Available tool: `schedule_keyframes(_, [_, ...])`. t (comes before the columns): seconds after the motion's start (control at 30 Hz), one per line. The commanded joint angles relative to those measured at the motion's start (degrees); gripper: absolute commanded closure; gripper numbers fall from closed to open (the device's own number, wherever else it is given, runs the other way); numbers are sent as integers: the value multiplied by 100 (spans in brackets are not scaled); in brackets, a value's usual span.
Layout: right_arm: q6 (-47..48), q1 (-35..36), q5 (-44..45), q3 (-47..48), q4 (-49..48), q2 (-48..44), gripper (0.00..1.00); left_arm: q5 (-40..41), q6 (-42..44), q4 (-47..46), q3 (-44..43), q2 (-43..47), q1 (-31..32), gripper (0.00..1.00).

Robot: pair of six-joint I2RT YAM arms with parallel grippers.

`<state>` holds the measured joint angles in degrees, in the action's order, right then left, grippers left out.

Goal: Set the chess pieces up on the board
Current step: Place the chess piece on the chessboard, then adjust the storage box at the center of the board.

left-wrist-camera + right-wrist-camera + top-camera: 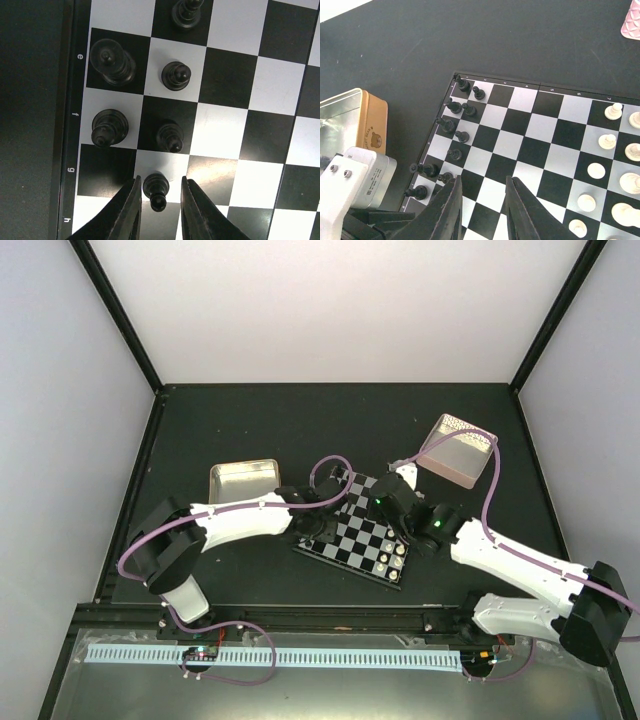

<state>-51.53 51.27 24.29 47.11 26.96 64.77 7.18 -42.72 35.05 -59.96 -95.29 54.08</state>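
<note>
The board (352,543) lies in the middle of the table. Several black chess pieces (454,106) stand in two rows along its left edge in the right wrist view. In the left wrist view, my left gripper (160,180) is open, its fingers on either side of one black pawn (155,191). The pawn stands on a pale square near the board's (235,55) rim, with a gap to the right finger. In the top view, the left gripper (318,520) is over the board's left edge. My right gripper (484,179) is open and empty above the board's (520,125) middle (392,520).
White pieces (610,142) stand along the opposite side of the board. A gold-rimmed tin (243,480) sits left of the board, close to the left arm. A pink box (460,450) stands at the back right.
</note>
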Motion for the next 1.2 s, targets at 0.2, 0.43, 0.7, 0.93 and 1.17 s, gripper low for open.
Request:
schedule_keyframes(0.2, [-54, -38, 146, -75, -86, -257, 73, 405, 132, 358, -444, 726, -43, 55])
schedule_keyframes(0.43, [-47, -49, 104, -91, -138, -278, 73, 1408, 785, 323, -241, 1590, -800, 43])
schedule_keyframes(0.7, [-7, -53, -61, 21, -102, -179, 73, 1782, 2355, -466, 336, 1773, -2797, 22])
schedule_keyframes(0.93, [132, -59, -162, 323, 158, 5, 73, 808, 3129, 526, -957, 340, -3666, 23])
schedule_keyframes(1.17, [47, -55, -358, 393, 130, 97, 73, 1207, 3577, 1141, -1735, -584, -3578, 22])
